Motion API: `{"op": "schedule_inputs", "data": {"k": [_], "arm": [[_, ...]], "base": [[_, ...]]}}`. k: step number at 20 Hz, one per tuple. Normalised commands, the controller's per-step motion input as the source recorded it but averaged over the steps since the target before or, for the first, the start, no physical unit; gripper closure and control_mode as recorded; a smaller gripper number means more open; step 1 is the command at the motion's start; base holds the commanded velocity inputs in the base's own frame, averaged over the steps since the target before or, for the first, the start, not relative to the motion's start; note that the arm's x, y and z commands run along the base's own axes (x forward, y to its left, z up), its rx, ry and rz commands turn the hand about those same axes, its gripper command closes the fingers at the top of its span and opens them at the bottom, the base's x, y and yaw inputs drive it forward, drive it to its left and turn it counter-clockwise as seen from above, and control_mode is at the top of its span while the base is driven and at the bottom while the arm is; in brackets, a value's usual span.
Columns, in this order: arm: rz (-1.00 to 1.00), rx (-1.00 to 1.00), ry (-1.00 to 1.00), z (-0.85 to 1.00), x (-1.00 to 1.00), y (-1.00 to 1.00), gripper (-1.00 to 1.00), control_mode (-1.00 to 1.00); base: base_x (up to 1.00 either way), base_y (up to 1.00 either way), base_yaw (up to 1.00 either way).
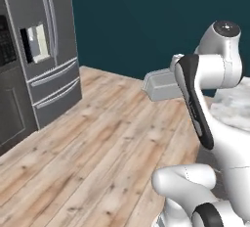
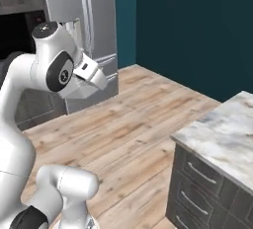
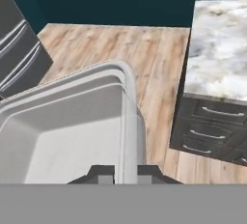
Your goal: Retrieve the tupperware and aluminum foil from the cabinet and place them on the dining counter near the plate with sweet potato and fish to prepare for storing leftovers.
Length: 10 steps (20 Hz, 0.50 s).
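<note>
The tupperware (image 3: 62, 131) is a translucent grey-white tub with a rimmed edge, held up in the air over the wooden floor. My gripper (image 3: 125, 171) is shut on its right rim, which runs between the two dark fingertips (image 3: 101, 172). In the left base view the tupperware (image 1: 160, 85) juts out to the left from behind my raised arm, tilted slightly. The aluminum foil, the cabinet, the plate, the sweet potato and the fish are out of view. I cannot tell whether the marble-topped counter (image 3: 217, 44) to the right is the dining counter.
That marble counter (image 2: 227, 129) has dark grey drawers with metal handles (image 3: 212, 131) below it. A steel fridge (image 1: 49, 40) stands at the left against the teal wall. Open wooden floor (image 1: 97, 143) lies between them.
</note>
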Motion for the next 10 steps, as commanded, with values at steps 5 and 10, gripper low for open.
{"op": "schedule_inputs", "data": {"k": [5,10], "arm": [[0.0,0.0,0.0,0.0,0.0,0.0,1.0,1.0],[0.0,0.0,0.0,0.0,0.0,0.0,1.0,1.0]], "base": [[1.0,0.56,-0.4],[0.92,0.36,-0.51]]}}
